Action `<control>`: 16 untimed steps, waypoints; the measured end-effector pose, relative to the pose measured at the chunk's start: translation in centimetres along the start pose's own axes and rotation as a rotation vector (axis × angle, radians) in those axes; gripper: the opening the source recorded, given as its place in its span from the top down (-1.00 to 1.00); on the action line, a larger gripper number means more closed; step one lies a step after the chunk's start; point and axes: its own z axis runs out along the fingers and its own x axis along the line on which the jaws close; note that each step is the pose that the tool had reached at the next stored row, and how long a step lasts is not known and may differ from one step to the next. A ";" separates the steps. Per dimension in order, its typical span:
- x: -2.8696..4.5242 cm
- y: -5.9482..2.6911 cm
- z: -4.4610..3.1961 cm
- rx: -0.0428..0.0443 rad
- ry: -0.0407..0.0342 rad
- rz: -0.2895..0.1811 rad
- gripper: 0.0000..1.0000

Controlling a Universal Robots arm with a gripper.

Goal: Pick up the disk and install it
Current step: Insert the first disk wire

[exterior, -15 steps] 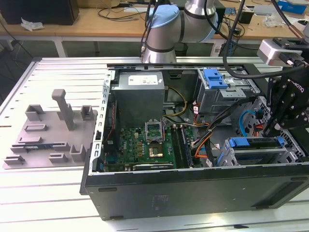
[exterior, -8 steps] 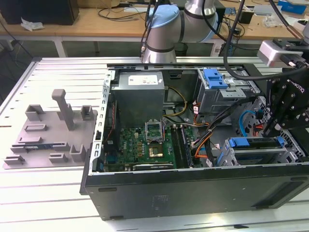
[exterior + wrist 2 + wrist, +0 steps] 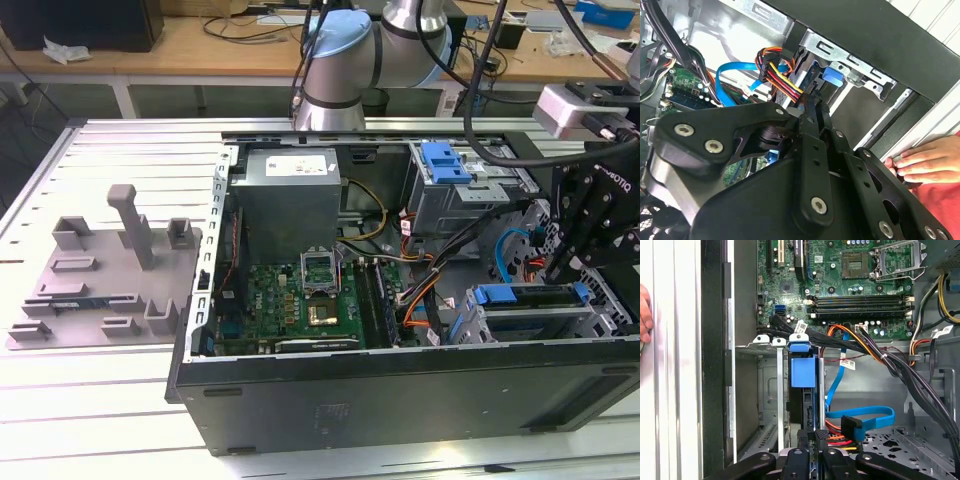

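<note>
Where it sits slotted, disk (image 3: pixel 530 308) — blue-framed, grey.

tabletop (image 3: pixel 90 410) was pale ribbed metal | wooden bench (image 3: pixel 190 50) stood beyond its far edge, cables (image 3: pixel 245 25) strewn | light was even

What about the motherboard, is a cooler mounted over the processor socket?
No, in the exterior view the processor socket on the motherboard lies bare, its metal frame flipped open, no cooler over it.

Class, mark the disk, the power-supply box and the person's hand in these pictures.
disk (image 3: pixel 530 296), exterior view, blue carrier edge.
power-supply box (image 3: pixel 285 210), exterior view, grey side.
hand (image 3: pixel 927 159), second wrist view, fingers.
</note>
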 end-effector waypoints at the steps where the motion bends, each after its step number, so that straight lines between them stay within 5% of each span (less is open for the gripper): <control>1: -0.01 0.00 0.02 0.0000 0.0000 0.000 0.67; 16: -0.12 -0.04 0.46 -0.0001 -0.0012 0.000 0.67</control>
